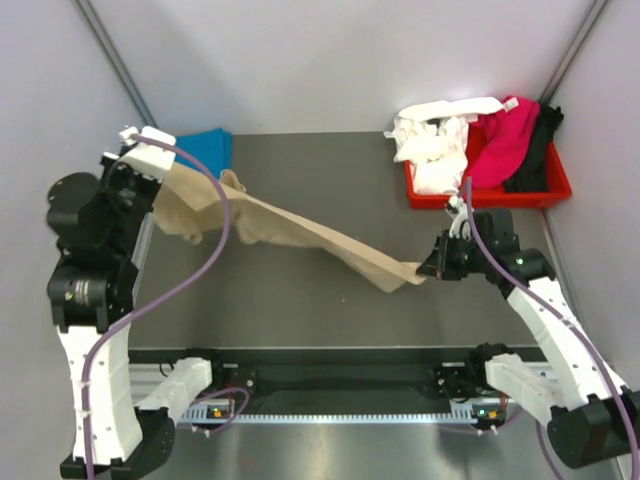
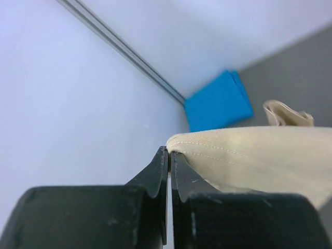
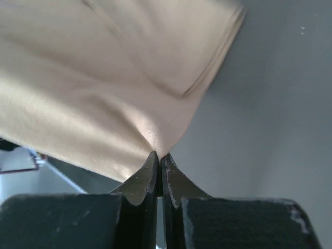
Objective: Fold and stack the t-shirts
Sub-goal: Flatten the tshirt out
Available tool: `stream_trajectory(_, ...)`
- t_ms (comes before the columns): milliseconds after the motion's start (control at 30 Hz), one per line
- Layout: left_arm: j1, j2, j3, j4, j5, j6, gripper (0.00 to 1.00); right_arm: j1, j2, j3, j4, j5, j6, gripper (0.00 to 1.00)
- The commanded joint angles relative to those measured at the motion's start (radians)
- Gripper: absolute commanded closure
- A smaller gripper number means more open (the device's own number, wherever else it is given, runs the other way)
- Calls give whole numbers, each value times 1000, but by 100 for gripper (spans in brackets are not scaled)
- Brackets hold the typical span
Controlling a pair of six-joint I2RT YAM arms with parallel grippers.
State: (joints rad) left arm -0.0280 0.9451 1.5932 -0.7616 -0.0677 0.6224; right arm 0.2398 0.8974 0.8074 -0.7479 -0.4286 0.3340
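A tan t-shirt [image 1: 300,235] hangs stretched between my two grippers above the dark table. My left gripper [image 1: 160,172] is shut on its hem at the far left; the left wrist view shows the stitched hem [image 2: 244,150] pinched at the jaws [image 2: 169,151]. My right gripper [image 1: 432,268] is shut on the shirt's other end; the right wrist view shows the cloth [image 3: 104,93] puckered into the jaws [image 3: 158,155]. A folded bright blue t-shirt [image 1: 208,148] lies at the back left, also seen in the left wrist view [image 2: 218,101]. White [image 1: 435,140], magenta [image 1: 503,148] and black [image 1: 535,150] shirts are heaped in the tray.
A red plastic tray [image 1: 480,195] stands at the back right and holds the heaped shirts. Light walls close in the table on the left, back and right. A metal rail with the arm bases [image 1: 340,385] runs along the near edge.
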Motion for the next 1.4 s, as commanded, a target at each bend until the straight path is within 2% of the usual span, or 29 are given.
stream_trajectory(0, 3, 46, 57, 16, -12, -10, 100, 9, 84, 149, -32, -62, -30, 100)
stream_trajectory(100, 3, 156, 34, 16, -12, -10, 100, 7, 268, 332, 67, -32, -24, 100)
stream_trajectory(133, 3, 193, 50, 16, -12, -10, 100, 9, 384, 398, 80, -21, -18, 100)
stream_trajectory(167, 3, 263, 62, 16, -12, -10, 100, 7, 447, 543, 105, -24, -15, 100)
stream_trajectory(233, 7, 342, 127, 16, -12, -10, 100, 7, 631, 712, 102, -15, 9, 100)
stream_trajectory(267, 7, 424, 161, 16, -12, -10, 100, 7, 691, 890, 93, -15, 19, 100)
stream_trajectory(300, 8, 469, 201, 16, -12, -10, 100, 7, 746, 985, 81, -9, 31, 100)
stream_trajectory(333, 11, 510, 303, 16, -12, -10, 100, 7, 852, 1078, 67, -4, 55, 100)
stream_trajectory(367, 14, 587, 365, 16, -12, -10, 100, 7, 900, 1262, 39, 1, 65, 100)
stream_trajectory(400, 20, 625, 502, 16, -12, -10, 100, 4, 943, 1349, 30, 4, 80, 100)
stream_trajectory(467, 46, 725, 646, 16, -12, -10, 100, -2, 1029, 1540, 45, 8, 123, 100)
stream_trajectory(500, 54, 753, 768, 16, -12, -10, 100, -14, 1044, 1573, 65, 11, 141, 100)
stream_trajectory(533, 54, 774, 810, 16, -12, -10, 100, -22, 1040, 1590, 96, 13, 178, 100)
stream_trajectory(567, 53, 797, 835, 16, -12, -10, 100, -31, 1028, 1578, 175, 14, 201, 100)
stream_trajectory(667, 53, 785, 838, 16, -12, -10, 100, -56, 974, 1563, 271, 45, 235, 100)
stream_trajectory(833, 53, 729, 760, 16, -12, -10, 100, -66, 891, 1538, 269, 93, 159, 100)
stream_trajectory(933, 56, 667, 645, 16, -12, -10, 100, -66, 801, 1410, 243, 119, 113, 100)
stream_trajectory(1033, 54, 565, 470, 16, -12, -10, 100, -65, 669, 1095, 268, 128, 76, 100)
stream_trajectory(1100, 56, 474, 327, 16, -12, -10, 100, -66, 594, 953, 277, 143, 71, 100)
stream_trajectory(1133, 56, 439, 271, 16, -12, -10, 100, -66, 512, 797, 298, 139, 71, 100)
stream_trajectory(1200, 56, 319, 91, 16, -12, -10, 100, -63, 386, 641, 306, 134, 76, 100)
stream_trajectory(1233, 56, 281, 33, 16, -12, -10, 100, -65, 344, 490, 312, 134, 85, 100)
stream_trajectory(1267, 56, 211, -17, 16, -12, -10, 100, -65, 303, 413, 323, 126, 94, 100)
stream_trajectory(1300, 56, 180, -97, 754, -12, -10, 100, -65, 229, 342, 329, 119, 112, 100)
stream_trajectory(1333, 56, 129, -129, -128, -12, -10, 100, -65, 197, 217, 329, 111, 122, 100)
stream_trajectory(1367, 56, 104, -160, -224, -12, 175, 100, -65, 166, 160, 326, 84, 128, 100)
